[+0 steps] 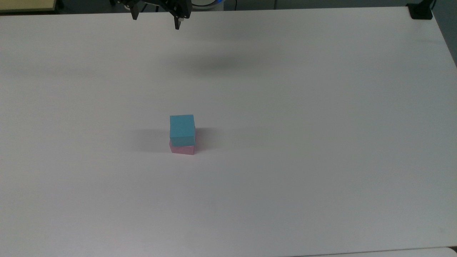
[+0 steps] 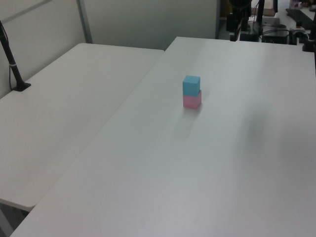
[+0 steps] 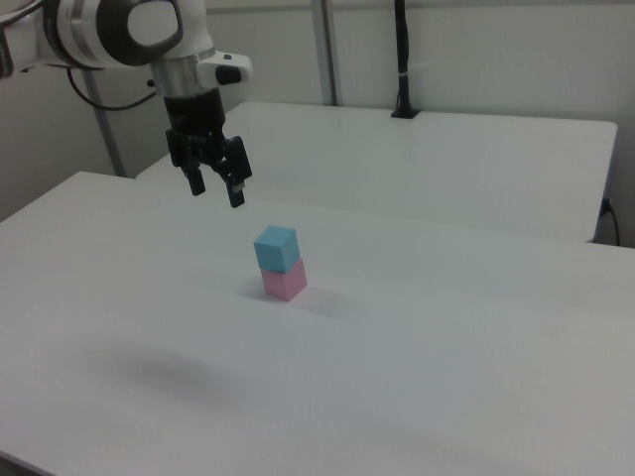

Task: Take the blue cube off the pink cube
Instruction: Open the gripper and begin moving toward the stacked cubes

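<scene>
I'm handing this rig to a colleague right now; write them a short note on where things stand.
Hand: open, holding nothing, hanging above the table, well clear of the stack.
Blue cube: sitting on top of the pink cube, near the table's middle.
Done: nothing yet; the stack is intact.
Left: bring the hand over the blue cube, grasp it, lift it off and set it on the table beside the pink one.
</scene>
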